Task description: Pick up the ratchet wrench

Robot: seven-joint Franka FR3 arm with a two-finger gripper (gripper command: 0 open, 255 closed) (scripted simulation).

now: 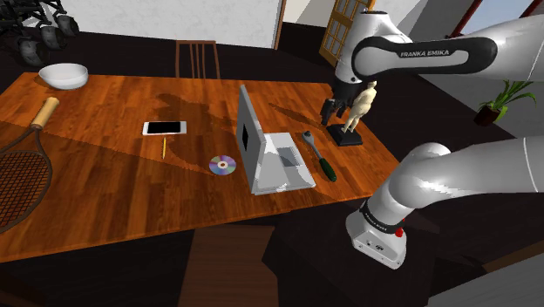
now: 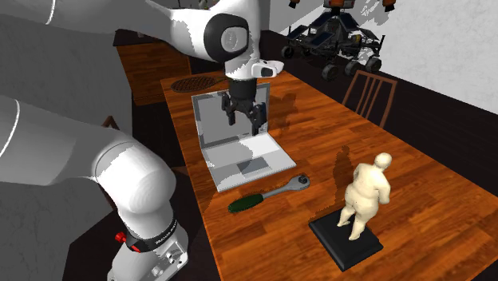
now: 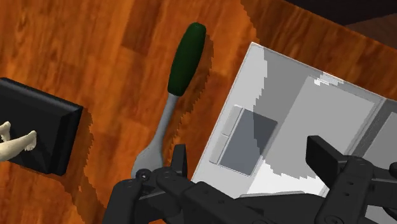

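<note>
White Franka arm (image 1: 488, 166), dark joints (image 1: 377, 213), FRANKA EMIKA lettering (image 1: 426, 53), black jaws, perhaps a red base button (image 1: 400, 232).

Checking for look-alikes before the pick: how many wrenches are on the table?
1. The wrench lies flat on the table between the laptop and the figurine, touching neither. None looks hidden.

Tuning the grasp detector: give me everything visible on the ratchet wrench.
The ratchet wrench has a dark green grip, a slim grey shaft that looks metal, and a rounded grey head. It lies flat on the wooden table, between the open laptop and the figurine's black base, touching neither. In the shoulder view its grip lies nearer the table edge by the stand. The open gripper hangs above its head end, fingers clear of it.
</note>
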